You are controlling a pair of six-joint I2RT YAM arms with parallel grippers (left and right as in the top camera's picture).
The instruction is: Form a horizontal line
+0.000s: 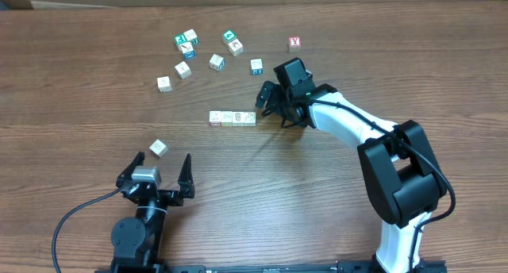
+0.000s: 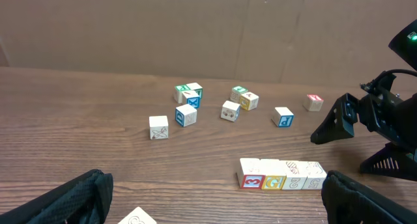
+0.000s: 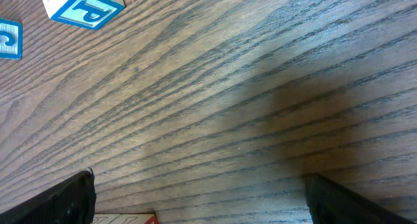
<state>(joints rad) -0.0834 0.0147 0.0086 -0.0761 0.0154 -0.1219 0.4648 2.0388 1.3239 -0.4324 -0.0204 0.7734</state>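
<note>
— Where is the horizontal line (image 1: pixel 232 118)?

— Mid-table (image 1: pixel 357 35): four small pale wooden cubes in a straight row, touching side to side. The left wrist view shows a red 3 on the leftmost and a yellow G next to it. The prints on the other two are too faint to read.

— What's cut off?

— Quite a bit. A loose pale cube (image 1: pixel 159 148) lies just ahead of the left gripper (image 1: pixel 163 159), and that wrist's camera catches only its top at the bottom edge. In the right wrist view the blue P cube (image 3: pixel 81 6) is cropped by the top edge. Another blue-faced cube (image 3: pixel 8 38) is sliced by the left edge, so its letter is unclear. A pale sliver with a red corner (image 3: pixel 124 219) peeks in at the bottom, and I can't say for sure what it is.

— And the grippers?

— The left gripper has its fingers spread wide with nothing between them, near the front of the table, well apart from the row. The right gripper (image 1: pixel 275 108) is also spread wide, with bare wood and the red-cornered sliver showing between its fingers, and it sits just beside the row's right end. Whether a finger touches the last cube, I cannot tell.

— Anything behind the row?

— Scattered cubes: the red Y cube (image 1: pixel 294 43) at back right and teal-faced cubes (image 1: pixel 185 41) at back left, with a few pale ones between them whose prints are too small to make out
</note>
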